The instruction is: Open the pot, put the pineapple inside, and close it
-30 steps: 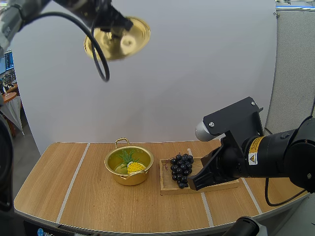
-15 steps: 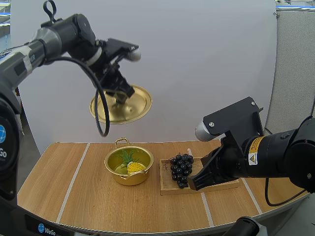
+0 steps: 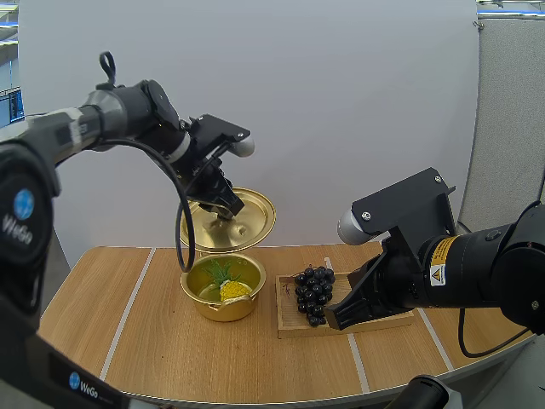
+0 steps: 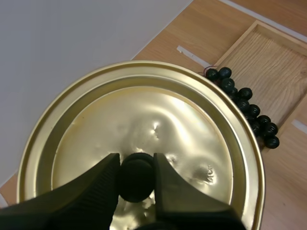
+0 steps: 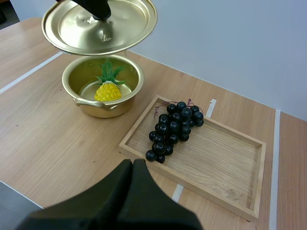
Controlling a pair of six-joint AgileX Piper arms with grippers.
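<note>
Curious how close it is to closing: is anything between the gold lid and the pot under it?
Only open air between lid and pot in the right wrist view; the pineapple sits inside it.

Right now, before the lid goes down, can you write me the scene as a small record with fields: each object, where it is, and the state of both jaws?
lid: held in the air above the pot, apart from its rim
left jaws: shut on the lid's knob
pot: open, on the table, beside the tray
pineapple: inside the pot
grapes: on the wooden tray, at its end nearer the pot
right jaws: shut on nothing, by the tray
task left: lower the lid onto the pot
</note>
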